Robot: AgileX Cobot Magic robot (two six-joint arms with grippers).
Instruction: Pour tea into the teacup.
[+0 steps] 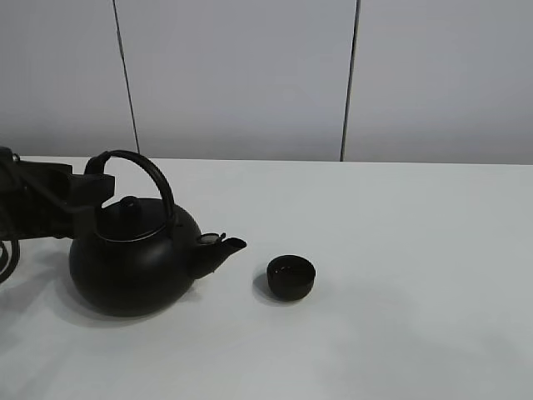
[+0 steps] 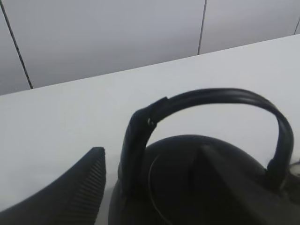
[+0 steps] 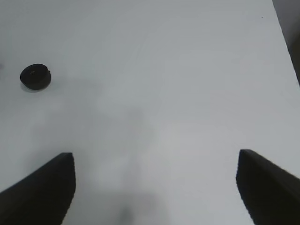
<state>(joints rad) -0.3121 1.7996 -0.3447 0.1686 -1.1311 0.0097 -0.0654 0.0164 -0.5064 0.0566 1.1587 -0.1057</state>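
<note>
We see the kettle upright on the counter, spout just beside the teacup. The left end effector sits at its handle, whether gripping we cannot tell. The right end effector is spread wide, empty.

The round matte black kettle with its black hoop handle and black lid knob stands on the left of the plain white table. A small pale glint shows at its spout. The small round matte black teacup sits to its right. The far wall panels are pale grey with thin dark seams. The left gripper's ribbed black finger shows fine parallel ridges.
</note>
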